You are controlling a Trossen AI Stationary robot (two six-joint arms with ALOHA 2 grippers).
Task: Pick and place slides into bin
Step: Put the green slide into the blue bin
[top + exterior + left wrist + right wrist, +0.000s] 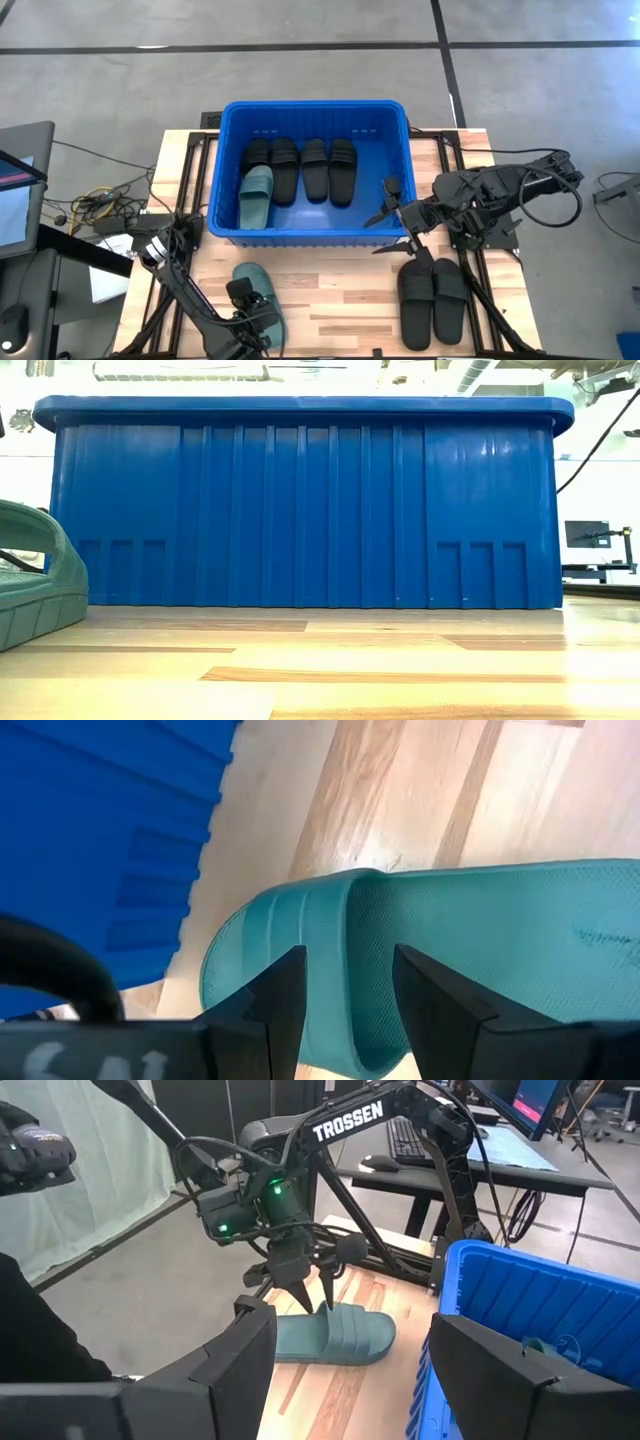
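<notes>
A sage green slide [262, 295] [335, 1335] lies sole down on the table's near left, in front of the blue bin [310, 105]. My left gripper [345, 985] [315, 1295] points steeply down at it, open. One finger is over the strap's top [270, 920] and the other over the footbed [500, 940] at the strap's mouth. In the bin lie several black slides [300, 170] and one green slide [255, 195]. My right gripper [392, 212] hangs open above the bin's near right corner, holding nothing. My left gripper stands open astride the arched edge of the green slide's strap [350, 920], coming from above at a slant. The slide lies flat on the table. I cannot tell whether either fingertip touches it.
Two black slides [432, 298] lie side by side on the table's near right, below my right arm. Bare wood shows between them and the green slide. The bin's tall ribbed near wall [300, 510] stands just behind the green slide [35, 585].
</notes>
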